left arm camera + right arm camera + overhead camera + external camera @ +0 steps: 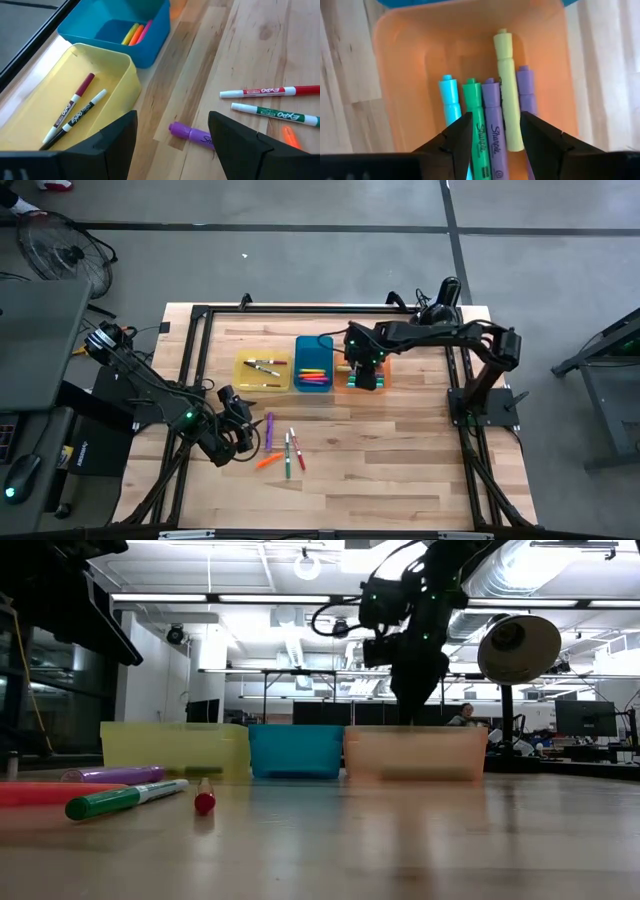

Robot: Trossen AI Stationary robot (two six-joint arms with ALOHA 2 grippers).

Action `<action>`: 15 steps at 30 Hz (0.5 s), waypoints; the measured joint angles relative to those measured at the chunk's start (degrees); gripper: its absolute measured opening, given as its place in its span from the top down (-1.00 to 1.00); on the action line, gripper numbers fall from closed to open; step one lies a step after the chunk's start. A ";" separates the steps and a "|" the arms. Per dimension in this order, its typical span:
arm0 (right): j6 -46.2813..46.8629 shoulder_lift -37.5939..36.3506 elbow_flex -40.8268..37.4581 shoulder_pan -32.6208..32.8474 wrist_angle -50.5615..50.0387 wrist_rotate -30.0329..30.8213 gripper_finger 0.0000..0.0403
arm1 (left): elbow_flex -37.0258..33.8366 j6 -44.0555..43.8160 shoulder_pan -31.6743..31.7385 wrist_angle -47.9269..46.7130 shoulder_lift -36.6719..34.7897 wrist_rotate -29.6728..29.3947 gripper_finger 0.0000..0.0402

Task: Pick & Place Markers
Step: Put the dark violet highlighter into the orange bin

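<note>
Several markers lie flat on the wooden table left of centre: a purple one (268,430) (192,134), a green one (287,455), a red one (297,450) and an orange one (267,462). My left gripper (240,435) (172,145) stands open just left of the purple marker and touches nothing. My right gripper (367,375) (496,132) hangs open over the orange tray (395,75), pointing down, with nothing between its fingers. On the tray's floor below it lie light-blue, green, purple and yellow markers (506,85) side by side.
Three trays stand in a row at the table's far middle. The yellow tray (262,371) holds three thin markers (75,107). The blue tray (313,365) holds yellow, orange and pink ones. The orange tray (350,375) is rightmost. A black frame runs along the table's edges.
</note>
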 joint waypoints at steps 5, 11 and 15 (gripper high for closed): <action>1.58 -2.55 0.02 0.00 0.36 -0.10 0.24 | 0.00 0.00 0.00 0.43 0.00 0.44 -0.20; 6.54 -6.02 0.02 0.31 1.57 -4.79 0.24 | 0.00 -0.02 0.00 0.62 0.00 0.50 -0.20; 6.44 -7.18 0.02 2.47 3.97 -9.25 0.24 | 0.02 -0.02 0.00 0.59 0.00 0.53 -0.20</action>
